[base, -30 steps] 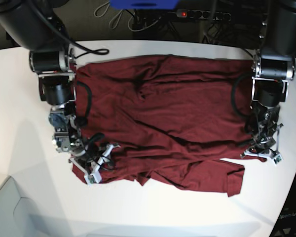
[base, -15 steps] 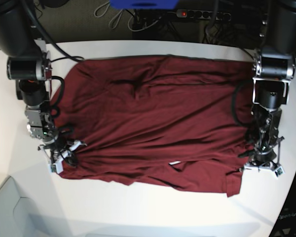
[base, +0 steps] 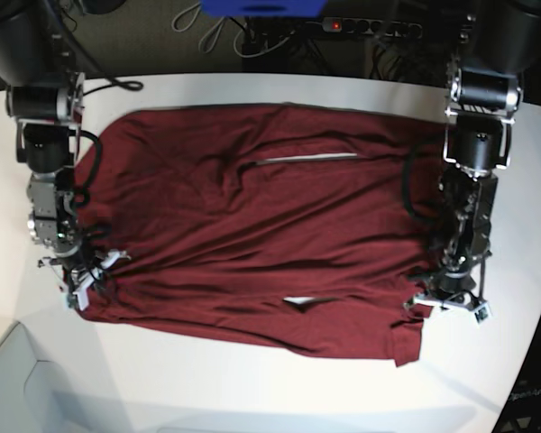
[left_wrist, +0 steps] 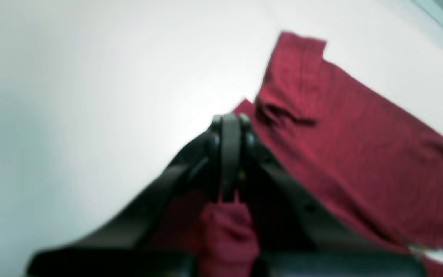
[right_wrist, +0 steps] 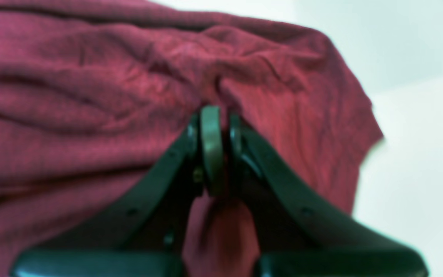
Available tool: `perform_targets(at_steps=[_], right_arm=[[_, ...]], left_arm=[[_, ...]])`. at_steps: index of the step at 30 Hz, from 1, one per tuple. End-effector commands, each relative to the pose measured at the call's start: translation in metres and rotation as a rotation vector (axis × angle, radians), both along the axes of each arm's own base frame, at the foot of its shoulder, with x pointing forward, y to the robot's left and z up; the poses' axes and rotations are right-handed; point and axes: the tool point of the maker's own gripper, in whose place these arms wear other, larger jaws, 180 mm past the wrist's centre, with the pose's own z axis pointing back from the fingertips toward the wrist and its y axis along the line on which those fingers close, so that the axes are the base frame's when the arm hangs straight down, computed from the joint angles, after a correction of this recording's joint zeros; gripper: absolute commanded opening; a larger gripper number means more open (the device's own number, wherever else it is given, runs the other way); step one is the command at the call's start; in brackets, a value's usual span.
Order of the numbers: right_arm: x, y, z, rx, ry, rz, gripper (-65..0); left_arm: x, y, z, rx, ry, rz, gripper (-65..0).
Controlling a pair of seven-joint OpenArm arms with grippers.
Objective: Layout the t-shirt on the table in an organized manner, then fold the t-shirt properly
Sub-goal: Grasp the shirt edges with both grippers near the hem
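Base view shows one table (base: 270, 397), white and smooth with a curved edge, taking up nearly the whole frame, and on it one t-shirt (base: 252, 225), dark maroon, spread wide across the middle with soft creases and a sleeve end hanging toward 5 o'clock. Two arms reach in from 12 o'clock, one at each side of the cloth. The right gripper (base: 83, 281) sits at the garment's 8 o'clock corner; in the right wrist view its jaws are pressed together with a fold of t-shirt (right_wrist: 90, 96) pinched between them. The left gripper (base: 451, 302) is at the 4 o'clock edge; in the left wrist view it is likewise closed, a bunch of red fabric (left_wrist: 360, 154) caught in it, bare table (left_wrist: 71, 96) beyond. Past the table's far edge, at 12 o'clock, lie a dark floor, one black power strip (base: 370, 27) and loose cables.
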Motion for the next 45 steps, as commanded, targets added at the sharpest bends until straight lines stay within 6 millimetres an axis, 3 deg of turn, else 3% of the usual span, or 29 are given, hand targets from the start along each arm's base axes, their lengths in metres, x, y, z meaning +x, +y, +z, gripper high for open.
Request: perform_targets(at_steps=[1,6,8,14,19,21,23,27,30,33,37,40,45], right_arm=[[0.013,-0.012,0.033,-0.015,-0.098,-0.02,-63.5],[-0.003,0.016,0.059,-0.05,-0.168,0.038,-63.3],[-0.014,0.033,0.064,-0.053,-0.18,0.065,-63.3],[-0.055,0.079,0.079,-0.044,-0.209,0.125,-63.2],[-0.099,0.104,0.079,-0.029,-0.184,0.152,-63.2],[-0.115,0.11,0.071,-0.018,-0.157,0.153,-63.2],[-0.128,0.112,0.058,-0.01,-0.122,0.153,-63.2],[-0.141,0.112,0.043,-0.004,-0.076,0.151,-63.2],[-0.14,0.11,0.035,-0.003,-0.058,0.147,-63.1],[-0.123,0.106,0.03,0.004,-0.052,0.135,-63.1],[-0.099,0.089,0.02,-0.016,-0.024,0.121,-63.1],[-0.081,0.073,0.008,-0.018,0.015,0.1,-63.4],[-0.067,0.046,-0.015,-0.024,0.097,0.06,-63.5]], left_arm=[[0.009,0.001,0.017,0.008,-0.046,-0.007,-64.5],[-0.004,0.002,-0.002,0.008,0.0,-0.005,-64.5],[-0.012,0.01,-0.022,0.008,0.06,0.018,-64.5],[-0.021,0.035,-0.057,0.008,0.196,0.096,-64.5],[-0.015,0.049,-0.053,0.099,0.103,0.156,-64.5],[-0.002,0.056,-0.036,0.161,0.043,0.168,-64.5],[0.012,0.052,-0.02,0.227,0.0,0.137,-64.5],[0.039,0.048,0.014,0.29,-0.072,0.103,-64.5],[0.046,0.048,0.025,0.285,-0.095,0.109,-64.5],[0.055,0.042,0.042,0.279,-0.149,0.098,-64.5],[0.051,0.023,0.038,0.214,-0.102,0.04,-64.5],[0.033,-0.007,0.026,0.147,-0.045,-0.045,-64.6],[-0.013,-0.023,0.014,0.045,-0.009,-0.069,-64.6]])
